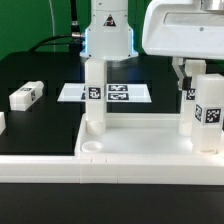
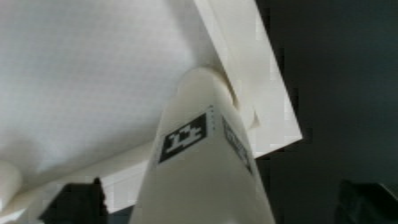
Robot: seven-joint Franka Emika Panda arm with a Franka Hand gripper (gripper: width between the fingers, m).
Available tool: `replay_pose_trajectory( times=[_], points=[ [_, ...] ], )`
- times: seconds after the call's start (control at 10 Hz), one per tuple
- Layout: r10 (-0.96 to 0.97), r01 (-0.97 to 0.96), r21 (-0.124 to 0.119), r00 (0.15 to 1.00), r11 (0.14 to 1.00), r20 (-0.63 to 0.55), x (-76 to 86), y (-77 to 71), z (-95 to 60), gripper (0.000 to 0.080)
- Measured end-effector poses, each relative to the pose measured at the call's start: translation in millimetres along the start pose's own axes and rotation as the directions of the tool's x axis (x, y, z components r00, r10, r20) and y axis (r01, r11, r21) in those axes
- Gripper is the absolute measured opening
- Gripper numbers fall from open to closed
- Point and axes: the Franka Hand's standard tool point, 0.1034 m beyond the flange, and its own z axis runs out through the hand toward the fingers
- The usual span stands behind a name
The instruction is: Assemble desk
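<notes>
At the exterior view's right, over a corner of the desk top (image 1: 130, 150), fingers (image 2: 80, 203) straddling an upright leg (image 2: 196, 150), clamped or slack I cannot tell; I would hold it plumb on its socket and twist gently home

I am showing my arm (image 1: 107, 25) in glossy white. The desk top (image 1: 130, 150) is sitting plain white against the black table (image 1: 40, 125). The upright leg (image 1: 94, 115) and the loose leg (image 1: 25, 95) are both wearing white, each carrying a black-and-white patterned tag (image 1: 95, 93). The marker board (image 1: 140, 92) is displaying black square patterns on white, and the backdrop (image 1: 30, 25) is showing green.
</notes>
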Motion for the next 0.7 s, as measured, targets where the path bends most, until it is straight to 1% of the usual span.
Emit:
replay_pose_trajectory(
  times=[0.1,0.3,0.4,0.5,0.7],
  points=[
    [-0.086,0.086,-0.004,0.996,0.996,-0.002,0.6,0.7,0.0,0.0649],
    [-0.179,0.179,-0.007,0.984,0.984,-0.003,0.9,1.1,0.0,0.0649],
    [-0.285,0.285,-0.018,0.958,0.958,-0.004,1.8,2.7,0.0,0.0649],
    [-0.335,0.335,-0.024,0.942,0.942,-0.003,2.4,3.7,0.0,0.0649],
    [-0.350,0.350,-0.024,0.937,0.936,-0.003,3.2,4.9,0.1,0.0636]
  ],
)
